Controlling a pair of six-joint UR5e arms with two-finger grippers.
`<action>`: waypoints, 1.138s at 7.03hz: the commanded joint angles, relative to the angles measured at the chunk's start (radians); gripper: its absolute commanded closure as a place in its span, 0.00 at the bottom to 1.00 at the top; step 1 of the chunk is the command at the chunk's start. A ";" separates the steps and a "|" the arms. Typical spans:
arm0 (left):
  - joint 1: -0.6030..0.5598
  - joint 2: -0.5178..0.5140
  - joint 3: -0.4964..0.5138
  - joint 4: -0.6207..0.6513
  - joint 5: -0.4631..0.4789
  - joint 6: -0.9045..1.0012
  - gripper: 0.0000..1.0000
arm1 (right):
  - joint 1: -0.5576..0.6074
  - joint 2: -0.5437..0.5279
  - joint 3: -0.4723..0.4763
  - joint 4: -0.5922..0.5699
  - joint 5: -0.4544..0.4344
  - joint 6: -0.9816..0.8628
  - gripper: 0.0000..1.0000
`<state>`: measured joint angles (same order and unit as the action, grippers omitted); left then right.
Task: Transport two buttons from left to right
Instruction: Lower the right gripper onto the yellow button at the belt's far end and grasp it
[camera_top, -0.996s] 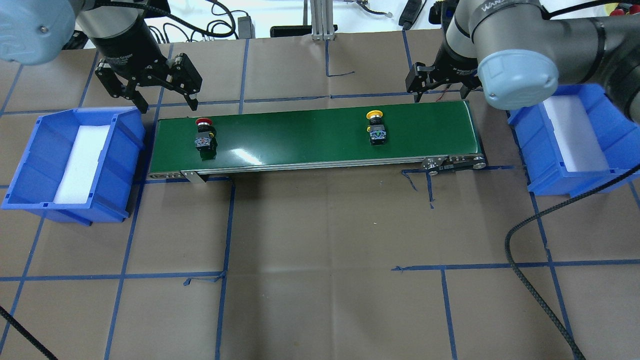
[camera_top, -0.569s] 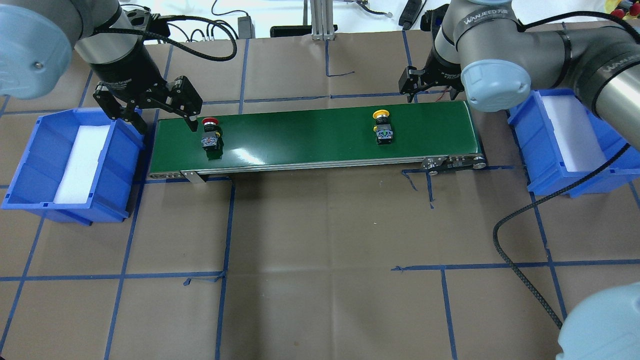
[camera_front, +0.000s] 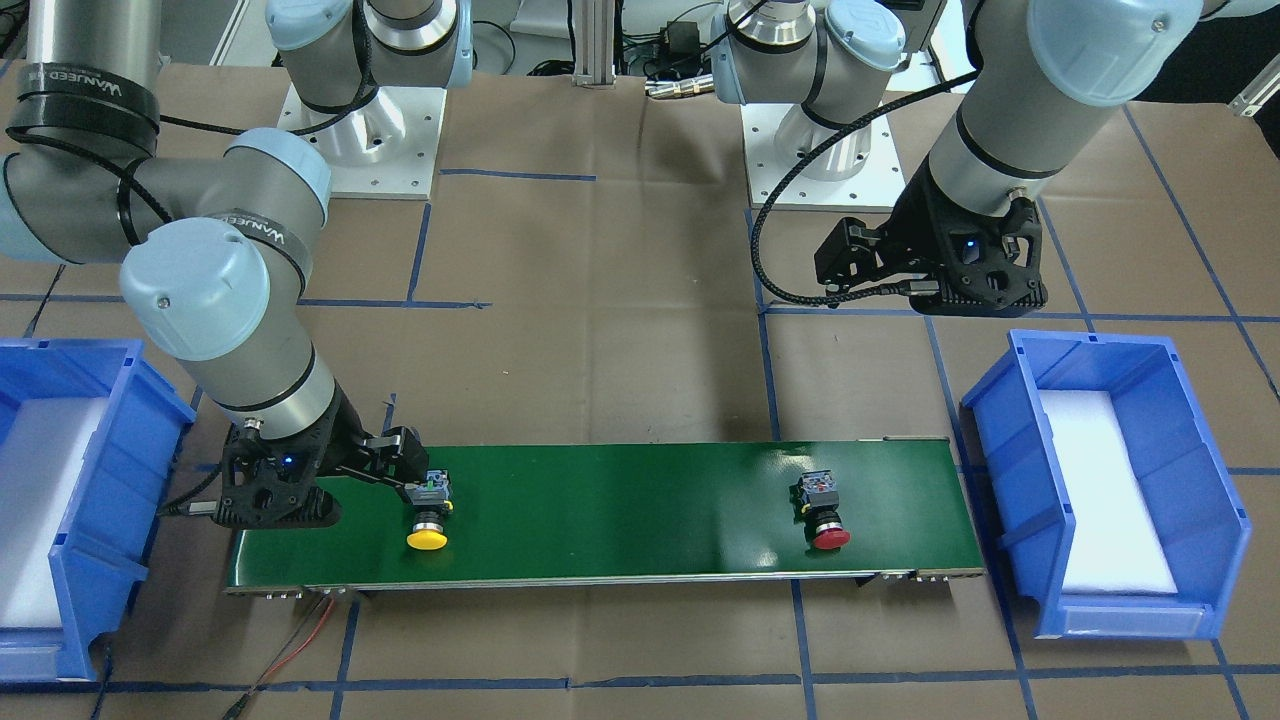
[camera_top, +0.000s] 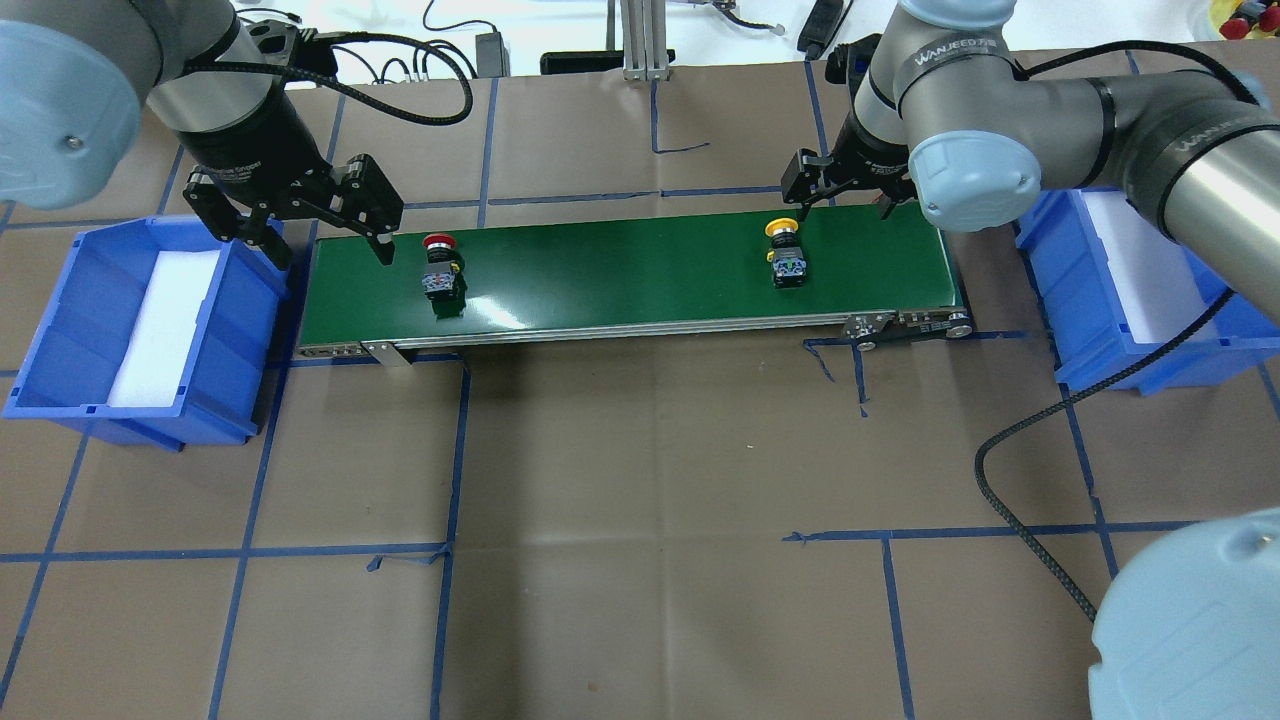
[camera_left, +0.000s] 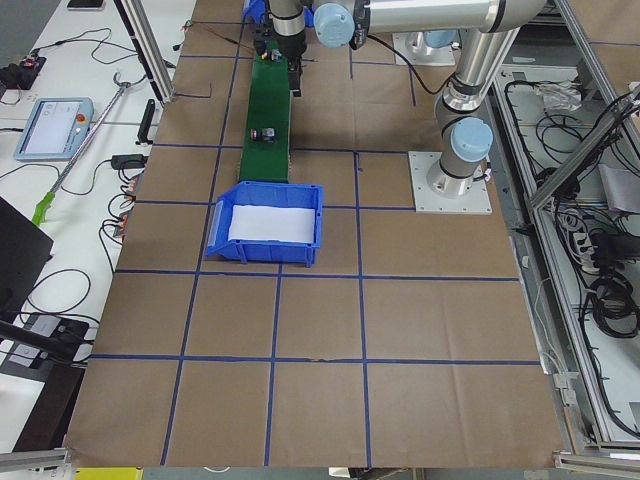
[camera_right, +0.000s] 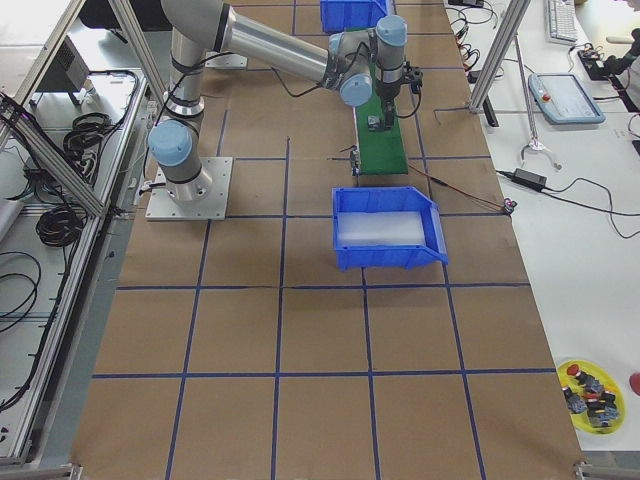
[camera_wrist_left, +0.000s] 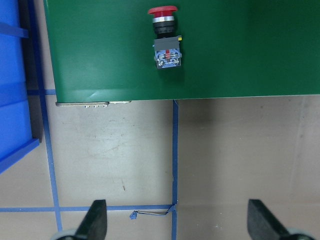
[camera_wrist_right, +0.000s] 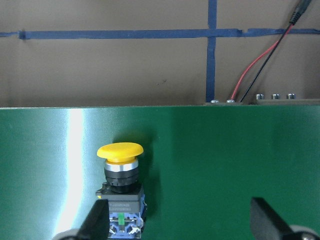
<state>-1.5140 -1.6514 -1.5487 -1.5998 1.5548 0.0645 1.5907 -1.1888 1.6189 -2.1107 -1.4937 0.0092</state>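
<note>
Red mushroom-cap push button with black boxy body is lying on its side near the left end of the long green conveyor belt, left gripper hovering spread beside that end. Yellow-capped push button is lying near the belt's right end, right gripper hanging spread, off-centre. Closing there is likely risking a knock or roll. Right arm's black band is showing "WANJEED".

The left end effector and right end effector both point downward, jaws spread wide.
</note>
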 joint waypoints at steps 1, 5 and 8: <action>0.000 0.004 0.010 -0.006 0.002 0.001 0.00 | 0.002 0.021 0.001 0.000 0.033 0.002 0.00; 0.002 -0.001 0.009 -0.002 0.004 0.002 0.00 | 0.000 0.067 0.009 0.001 0.017 0.003 0.00; 0.003 -0.001 0.009 -0.002 0.004 0.003 0.00 | -0.001 0.095 0.004 0.003 0.004 0.005 0.79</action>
<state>-1.5112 -1.6522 -1.5401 -1.6015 1.5585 0.0673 1.5903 -1.0973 1.6261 -2.1089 -1.4806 0.0126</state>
